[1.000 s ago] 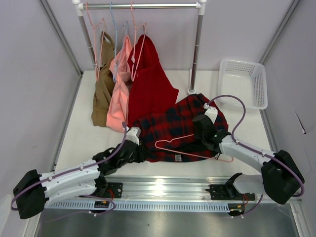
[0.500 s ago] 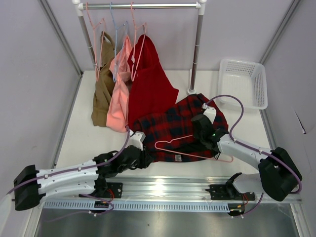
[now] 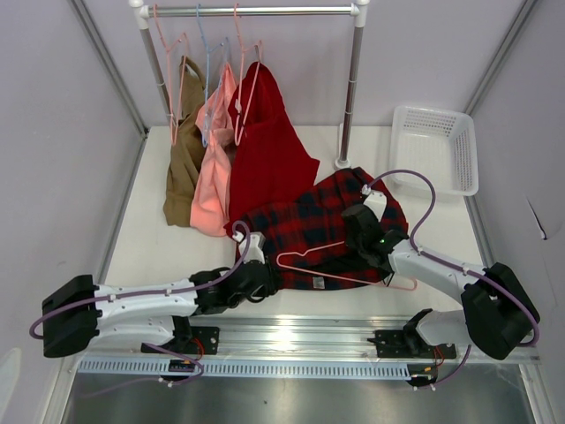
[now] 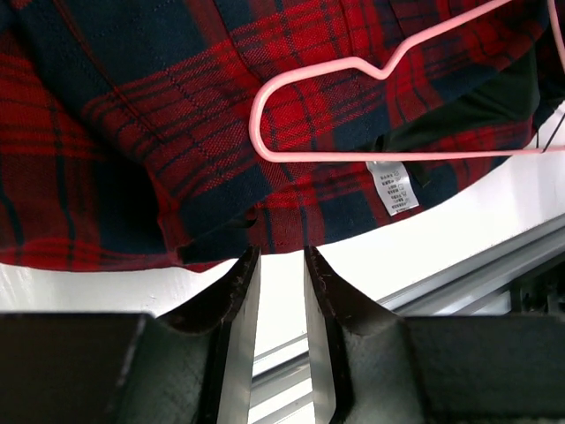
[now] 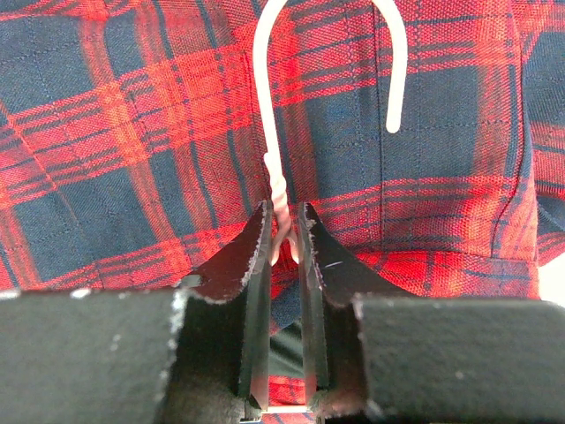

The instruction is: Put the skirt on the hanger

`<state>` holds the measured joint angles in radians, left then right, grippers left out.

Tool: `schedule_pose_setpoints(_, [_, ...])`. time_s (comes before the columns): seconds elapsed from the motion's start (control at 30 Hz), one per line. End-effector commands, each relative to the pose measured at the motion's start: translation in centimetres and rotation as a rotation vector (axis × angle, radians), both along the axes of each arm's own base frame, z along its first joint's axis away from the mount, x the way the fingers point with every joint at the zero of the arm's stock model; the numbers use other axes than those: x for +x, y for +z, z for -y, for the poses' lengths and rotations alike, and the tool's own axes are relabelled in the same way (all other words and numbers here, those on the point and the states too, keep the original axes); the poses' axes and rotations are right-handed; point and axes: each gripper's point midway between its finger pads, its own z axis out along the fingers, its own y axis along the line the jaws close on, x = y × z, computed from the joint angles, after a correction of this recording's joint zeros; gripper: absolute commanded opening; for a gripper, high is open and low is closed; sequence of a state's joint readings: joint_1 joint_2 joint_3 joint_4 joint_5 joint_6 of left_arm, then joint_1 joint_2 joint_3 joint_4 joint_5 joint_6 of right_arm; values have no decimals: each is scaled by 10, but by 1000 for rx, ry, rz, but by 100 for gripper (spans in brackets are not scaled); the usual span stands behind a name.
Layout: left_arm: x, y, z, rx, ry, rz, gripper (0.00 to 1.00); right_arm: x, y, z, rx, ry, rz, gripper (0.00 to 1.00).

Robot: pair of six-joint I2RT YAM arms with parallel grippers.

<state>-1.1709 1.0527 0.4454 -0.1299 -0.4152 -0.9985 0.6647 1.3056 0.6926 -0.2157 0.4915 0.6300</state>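
Observation:
The red and navy plaid skirt lies flat on the table in front of the rack. The pale-pink wire hanger lies on top of it. My right gripper is shut on the hanger's twisted neck, and the hook curves away over the skirt. My left gripper is open and empty. Its fingertips sit at the near hem of the skirt, left of the white label. The hanger's bar lies just beyond.
A clothes rail at the back holds brown, salmon-pink and plain red garments on hangers. Its right post stands just behind the skirt. A white basket sits far right. A metal rail runs along the near edge.
My left arm has reached to the right along the skirt's near hem, toward the label. The right gripper, the hanger and the skirt have stayed almost still.

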Motion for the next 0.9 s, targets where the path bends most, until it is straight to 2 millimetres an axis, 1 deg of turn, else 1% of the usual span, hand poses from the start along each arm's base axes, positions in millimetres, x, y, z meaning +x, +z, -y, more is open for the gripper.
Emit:
schedule_pose_setpoints(0.0, [11,20,10,-84,99,21,31,7,9,-4,13,-19,26,0])
schedule_pose_setpoints(0.23, [15,16,2,-65,168,26,37,8,10,-6,20,-17,28,0])
schedule_pose_setpoints(0.5, [16,4,2,-46,198,4,38,8,11,-5,15,-17,31,0])
schedule_pose_setpoints(0.8, [20,4,9,-44,207,8,39,8,9,-6,21,-11,26,0])
schedule_pose_setpoints(0.87, [20,-1,9,-29,208,1,39,8,10,-6,21,-12,29,0])
